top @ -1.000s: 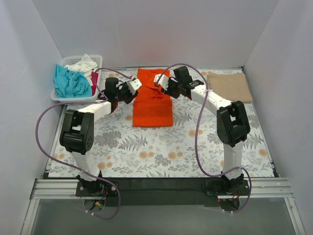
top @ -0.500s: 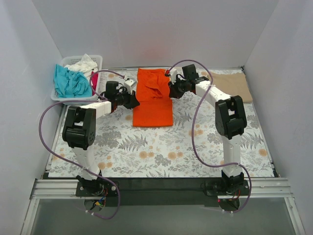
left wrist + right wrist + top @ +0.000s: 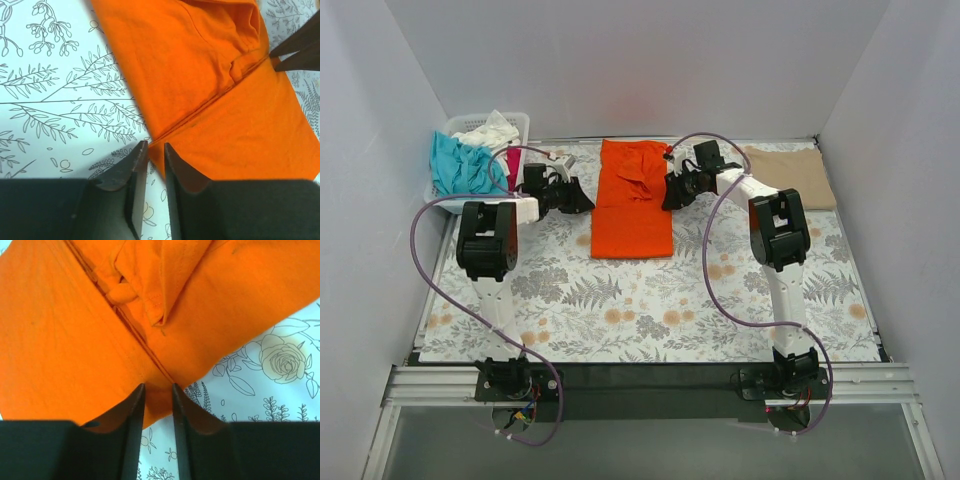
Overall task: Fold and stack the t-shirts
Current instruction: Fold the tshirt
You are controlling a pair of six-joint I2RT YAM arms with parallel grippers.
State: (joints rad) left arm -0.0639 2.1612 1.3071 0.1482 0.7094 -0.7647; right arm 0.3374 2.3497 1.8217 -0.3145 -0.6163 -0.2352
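The bright orange t-shirt lies partly folded at the back middle of the table, with a rumpled layer over its far half. My left gripper is at its left edge and my right gripper at its right edge. In the left wrist view my left gripper has its jaws nearly together on the shirt's edge, where a fold line ends. In the right wrist view my right gripper stands the same way, with orange cloth between its tips. A folded tan t-shirt lies at the back right.
A white slatted basket at the back left holds a teal shirt, a white one and a pink-red one. A flower-print cloth covers the table. White walls stand on three sides.
Both grippers have moved down to the left and right edges of the orange shirt. The shirt's far layer still lies rumpled.
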